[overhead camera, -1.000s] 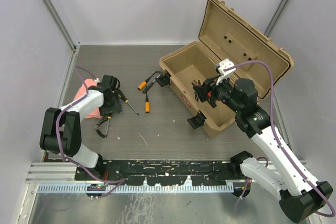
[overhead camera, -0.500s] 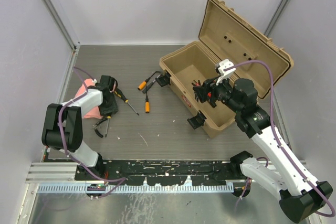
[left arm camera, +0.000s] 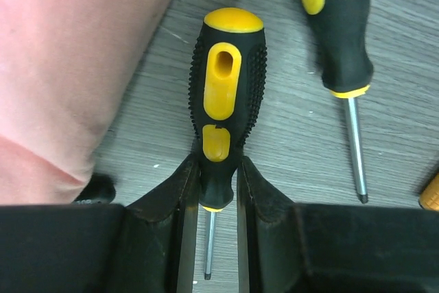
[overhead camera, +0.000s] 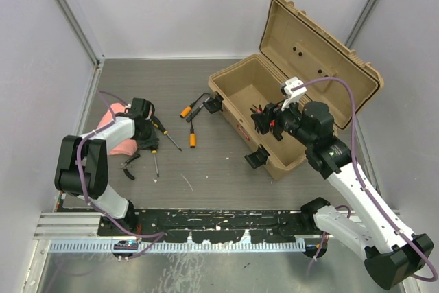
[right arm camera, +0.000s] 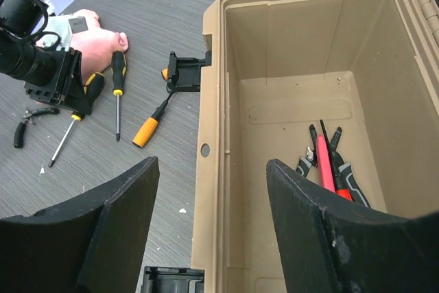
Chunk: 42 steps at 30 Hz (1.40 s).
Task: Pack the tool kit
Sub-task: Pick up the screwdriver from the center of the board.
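Note:
The tan tool kit case (overhead camera: pixel 226 80) stands open at the right, lid back. Inside it lie pliers (right arm camera: pixel 346 173) and a red-handled tool (right arm camera: pixel 322 166). My left gripper (left arm camera: pixel 218 169) is shut on the narrow neck of a black-and-yellow screwdriver (left arm camera: pixel 226 87) lying on the table beside the pink cloth (left arm camera: pixel 68 66); its shaft (overhead camera: pixel 156 164) points toward the near edge. A second black-and-yellow screwdriver (left arm camera: pixel 339 39) lies just to its right. My right gripper (right arm camera: pixel 212 169) hangs open over the case's left wall (right arm camera: pixel 209 101), holding nothing.
Two orange-handled screwdrivers (overhead camera: pixel 186 111) (overhead camera: pixel 193 140) lie between the cloth and the case. Small pliers (overhead camera: pixel 132 164) rest on the table near the left gripper. Black latches (right arm camera: pixel 184 73) stick out from the case's front wall. Grey walls close in both sides.
My left gripper has narrowed onto the black-and-yellow screwdriver's handle, and the screwdriver has turned so its shaft points toward the near edge. The right arm has stayed still.

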### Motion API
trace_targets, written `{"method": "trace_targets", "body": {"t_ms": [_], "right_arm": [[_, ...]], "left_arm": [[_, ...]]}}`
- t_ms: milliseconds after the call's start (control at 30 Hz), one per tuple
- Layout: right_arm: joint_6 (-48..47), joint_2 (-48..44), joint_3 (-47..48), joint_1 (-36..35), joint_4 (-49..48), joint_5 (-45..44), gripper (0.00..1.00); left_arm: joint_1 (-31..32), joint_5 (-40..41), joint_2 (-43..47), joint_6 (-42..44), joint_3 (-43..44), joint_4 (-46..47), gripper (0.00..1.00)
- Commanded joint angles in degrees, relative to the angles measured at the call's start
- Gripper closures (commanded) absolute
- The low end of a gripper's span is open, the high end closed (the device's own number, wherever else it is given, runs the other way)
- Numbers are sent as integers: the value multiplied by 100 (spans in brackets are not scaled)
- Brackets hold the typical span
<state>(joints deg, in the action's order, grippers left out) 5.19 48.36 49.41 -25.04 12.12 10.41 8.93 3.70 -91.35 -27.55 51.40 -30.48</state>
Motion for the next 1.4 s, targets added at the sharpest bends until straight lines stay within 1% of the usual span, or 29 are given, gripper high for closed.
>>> {"method": "trace_targets", "body": {"t_ms": [0, 67, 133, 200, 433, 567, 800, 933, 1100, 1133, 1233, 1300, 1367], "right_arm": [[190, -42, 302, 10, -189, -79, 31], [206, -67, 298, 8, -155, -117, 31], [208, -96, 289, 3, -132, -155, 31], [226, -130, 289, 12, -99, -223, 30], [396, -213, 267, 3, -74, -199, 30], [478, -190, 280, 4, -87, -158, 30], [800, -162, 234, 4, -379, 135, 30], [1170, -99, 174, 8, -692, 481, 30], [1723, 130, 181, 6, -1130, 1119, 30], [1822, 171, 159, 7, -1263, 1283, 30], [2244, 310, 59, 4, -1813, 1708, 28], [2706, 442, -41, -9, -2286, 1930, 28], [2991, 599, -32, -79, -2537, 2081, 29]], "left_arm": [[64, -700, -187, -110, -205, 197, 86], [66, -774, -175, -110, -165, 146, 89], [65, -820, -86, -129, -168, 141, 96], [64, -870, 76, -174, -238, 250, 100], [64, -1054, 837, -419, -569, 605, 100], [64, -1057, 1308, -493, -660, 622, 100], [63, -1449, 2290, -574, -885, 833, 100], [69, -1964, 2933, -744, -1070, 1107, 100], [71, -2842, 3735, -1079, -1332, 1656, 100], [72, -3071, 3867, -1267, -1394, 1854, 100], [103, -3914, 4173, -1983, -1630, 2837, 100], [183, -4188, 4336, -2214, -1684, 3150, 100], [359, -4230, 4506, -2220, -1718, 3227, 100]]}}
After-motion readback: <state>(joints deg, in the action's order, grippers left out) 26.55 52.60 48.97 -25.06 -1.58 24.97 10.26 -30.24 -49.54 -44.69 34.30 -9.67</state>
